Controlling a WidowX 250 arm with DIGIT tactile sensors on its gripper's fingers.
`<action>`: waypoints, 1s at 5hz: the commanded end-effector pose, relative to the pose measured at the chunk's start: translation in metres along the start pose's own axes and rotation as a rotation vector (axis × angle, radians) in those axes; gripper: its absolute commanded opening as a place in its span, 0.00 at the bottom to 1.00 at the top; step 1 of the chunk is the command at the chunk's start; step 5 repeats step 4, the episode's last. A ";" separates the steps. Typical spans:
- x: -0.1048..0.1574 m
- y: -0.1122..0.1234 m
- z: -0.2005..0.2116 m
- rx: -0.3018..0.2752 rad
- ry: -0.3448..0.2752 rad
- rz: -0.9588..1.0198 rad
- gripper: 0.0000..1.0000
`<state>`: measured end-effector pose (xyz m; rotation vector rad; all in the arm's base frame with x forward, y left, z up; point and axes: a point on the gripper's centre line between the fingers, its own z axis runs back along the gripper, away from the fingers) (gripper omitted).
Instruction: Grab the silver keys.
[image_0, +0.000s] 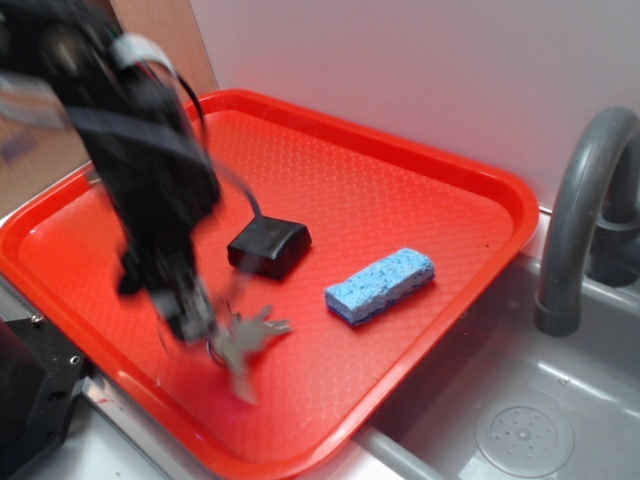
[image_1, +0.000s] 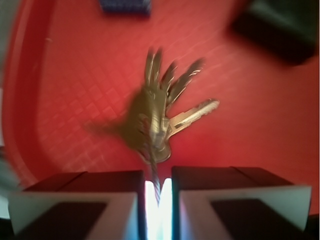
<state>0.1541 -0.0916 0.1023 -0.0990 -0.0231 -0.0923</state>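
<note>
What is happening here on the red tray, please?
A robot arm is picking up the keys. Its gripper has the jaws nearly closed on the thin ring, and the keys hang from it, fanned out just over the tray. The picture is blurred, so the arm seems to be moving. A black box and a blue sponge lie untouched on the tray, apart from each other. A grey faucet and a sink are beside the tray.

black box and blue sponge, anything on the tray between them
Nothing: in the exterior view only bare red tray shows between the black box and the blue sponge. The silver keys lie nearer the front edge, at the gripper.
</note>
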 end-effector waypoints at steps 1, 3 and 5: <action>0.033 0.049 0.113 0.047 -0.214 0.254 0.00; 0.065 0.050 0.181 0.145 -0.152 0.358 0.00; 0.069 0.053 0.178 0.136 -0.133 0.362 0.00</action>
